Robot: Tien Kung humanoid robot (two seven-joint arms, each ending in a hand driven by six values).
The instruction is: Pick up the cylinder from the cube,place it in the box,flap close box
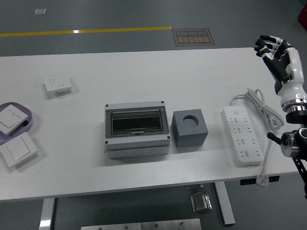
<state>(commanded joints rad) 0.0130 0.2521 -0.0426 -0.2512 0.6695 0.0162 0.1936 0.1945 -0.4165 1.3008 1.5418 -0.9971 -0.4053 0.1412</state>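
A grey cube (190, 128) with an empty round hole in its top stands at the table's middle. No cylinder shows. Left of the cube, touching or nearly so, sits a grey box (137, 128) with its dark see-through flap lying shut. My right hand (274, 51) is raised at the far right edge of the table, well away from the cube and box, fingers half curled and holding nothing. My left arm is out of view.
A white power strip (242, 136) with its coiled cord (263, 106) lies right of the cube. A white socket (58, 85) lies at the back left. Two white switches (18, 149) lie at the left edge, one on a purple tray (26, 115).
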